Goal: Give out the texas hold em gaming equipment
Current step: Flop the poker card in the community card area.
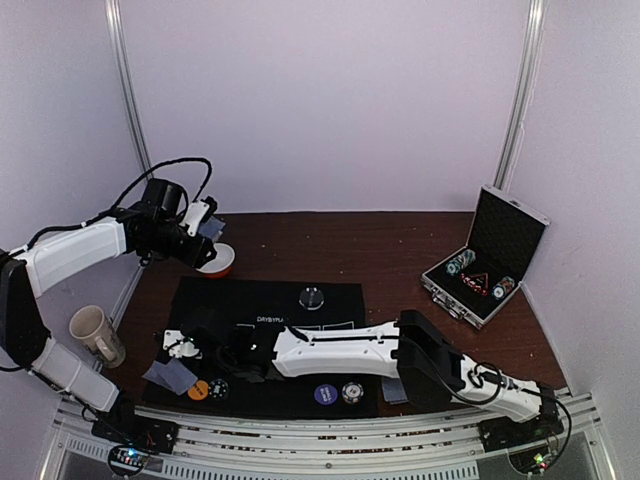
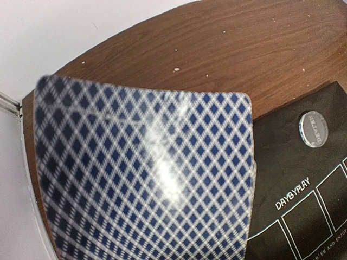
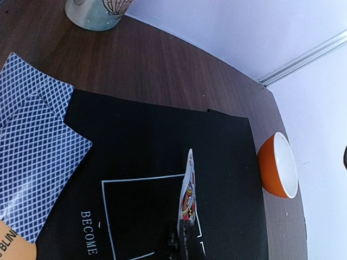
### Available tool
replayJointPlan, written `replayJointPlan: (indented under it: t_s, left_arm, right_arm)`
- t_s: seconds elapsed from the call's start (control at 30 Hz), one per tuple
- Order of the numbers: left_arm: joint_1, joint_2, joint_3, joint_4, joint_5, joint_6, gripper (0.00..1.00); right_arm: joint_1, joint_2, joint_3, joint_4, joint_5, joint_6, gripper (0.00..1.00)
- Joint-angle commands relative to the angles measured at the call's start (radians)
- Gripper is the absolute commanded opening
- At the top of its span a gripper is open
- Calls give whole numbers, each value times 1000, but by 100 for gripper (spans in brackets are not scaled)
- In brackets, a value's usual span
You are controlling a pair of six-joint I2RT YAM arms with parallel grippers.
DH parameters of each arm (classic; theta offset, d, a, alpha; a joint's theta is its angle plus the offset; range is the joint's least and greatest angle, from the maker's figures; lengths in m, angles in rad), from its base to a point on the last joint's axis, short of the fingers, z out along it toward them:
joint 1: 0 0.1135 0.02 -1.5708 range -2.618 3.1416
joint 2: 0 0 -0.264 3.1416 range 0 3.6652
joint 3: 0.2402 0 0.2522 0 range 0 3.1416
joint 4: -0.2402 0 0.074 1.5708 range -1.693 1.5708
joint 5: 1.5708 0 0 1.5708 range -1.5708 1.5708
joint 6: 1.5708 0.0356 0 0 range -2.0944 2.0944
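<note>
Your left gripper (image 1: 206,223) pinches a blue-checked card (image 2: 146,173) near the orange bowl (image 1: 219,264); your right gripper (image 3: 181,245) pinches a face card (image 3: 188,196) edge-up.

We see a blue-and-white diamond lattice across the back of the close-up card (image 2: 146,173), and the same lattice on the flat cards (image 3: 32,157). The edge-on card (image 3: 188,200) shows a white margin with red and yellow print. The mat (image 2: 282,157) is black with thin white boxes and white lettering, and the table (image 2: 244,49) is dark brown wood grain. The disc (image 2: 313,129) is clear with a greyish face. We count an orange chip (image 1: 198,390), a black-and-white chip (image 1: 219,387), a blue chip (image 1: 325,394) and a pale chip (image 1: 351,392) with dark marks. The bowl (image 3: 279,173) is orange outside and white inside, the mug (image 1: 97,333) is beige, and the case (image 1: 490,255) is black with silver edging.
</note>
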Motion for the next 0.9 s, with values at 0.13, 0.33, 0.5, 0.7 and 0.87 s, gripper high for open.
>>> replayJointPlan:
  t_s: [0.13, 0.33, 0.5, 0.7, 0.87]
  left_arm:
    - [5, -24, -12, 54, 16, -4, 46]
    - [7, -16, -8, 55, 25, -4, 46]
    - [6, -15, -11, 55, 23, -3, 46]
    - [6, -17, -11, 55, 24, -3, 46]
    - [6, -15, -12, 55, 26, -3, 46]
  right_arm:
    - [-22, 51, 41, -74, 55, 101, 0]
    - [-23, 70, 55, -114, 45, 117, 0]
    - [-23, 69, 84, -131, -13, 181, 0]
    - [-23, 74, 84, -146, -56, 240, 8]
    - [-23, 66, 83, -145, -74, 262, 14]
